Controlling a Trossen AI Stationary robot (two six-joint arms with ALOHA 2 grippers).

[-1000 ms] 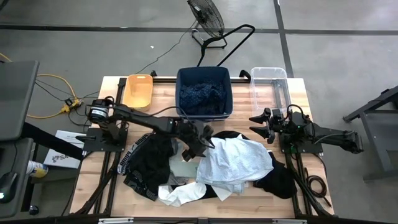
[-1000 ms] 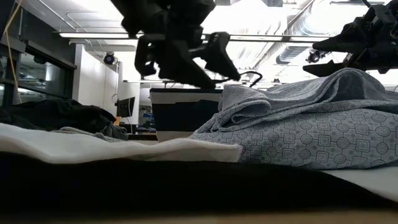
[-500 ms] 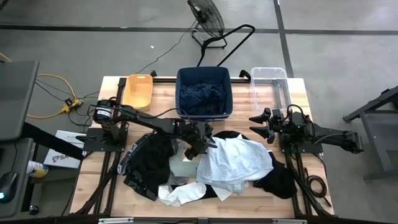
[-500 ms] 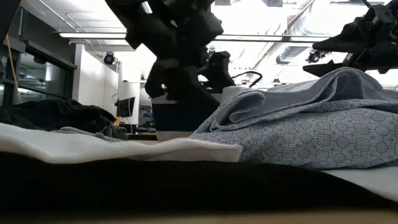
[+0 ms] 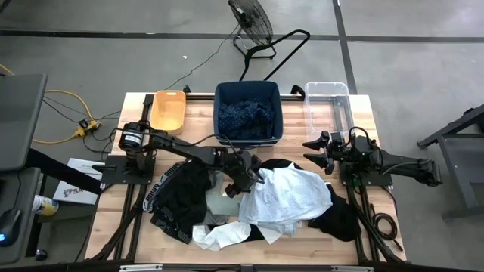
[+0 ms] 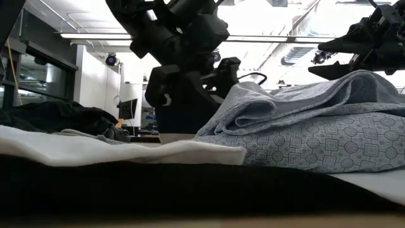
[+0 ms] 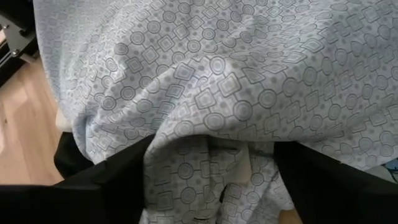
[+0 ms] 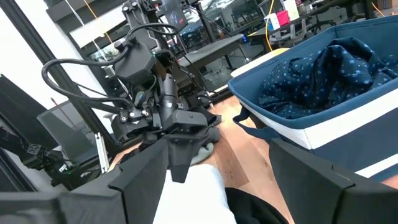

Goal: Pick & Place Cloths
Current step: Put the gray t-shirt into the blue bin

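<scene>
Now, working from the left of the surface [image 5: 136,106]: the black garment [image 5: 181,198] lies crumpled near my left arm's base, limp and light, easy to bunch anywhere. Next to it a grey-green piece [image 5: 221,204] and a white cloth [image 5: 223,236] peek out from under the heap. My left claw [image 5: 248,181] is down at the left edge of the pale blue patterned shirt [image 5: 291,196], fingers spread with a raised fold of that shirt [image 7: 205,118] between them, not yet pinched as far as I can judge. This shirt is thin, soft and floppy; it will drape and drag, so I judge a thick fold near the edge the best hold. Behind, the navy bin [image 5: 248,113] already holds a dotted navy cloth [image 5: 246,115]. My right claw [image 5: 314,151] waits above the surface, spread wide, holding nothing.
</scene>
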